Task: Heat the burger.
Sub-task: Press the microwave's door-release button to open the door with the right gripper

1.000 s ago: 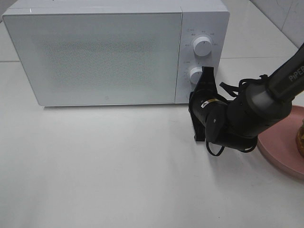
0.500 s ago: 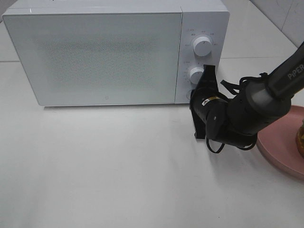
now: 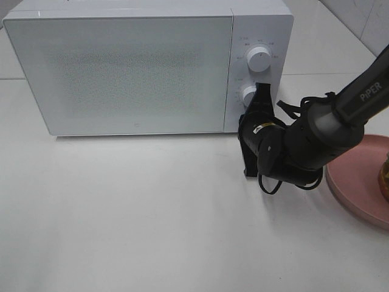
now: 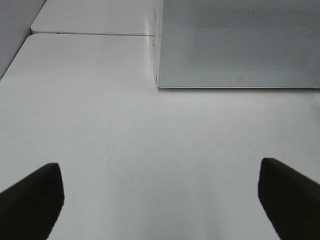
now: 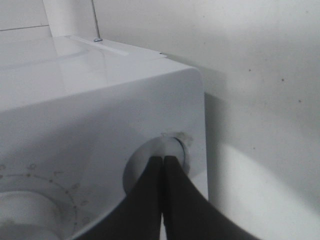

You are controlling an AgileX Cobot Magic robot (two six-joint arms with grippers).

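Right jaws, pinched together, are pressing the button (image 5: 176,146) at their tips; slipping off is risking a still-latched door (image 3: 121,73). Left jaws are gaping wide.

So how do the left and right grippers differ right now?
The left gripper is open, fingers wide apart; the right gripper is shut, tips together. The left gripper faces bare table short of the microwave; the right gripper has its tips at the round button on the microwave's panel. Both hold nothing.
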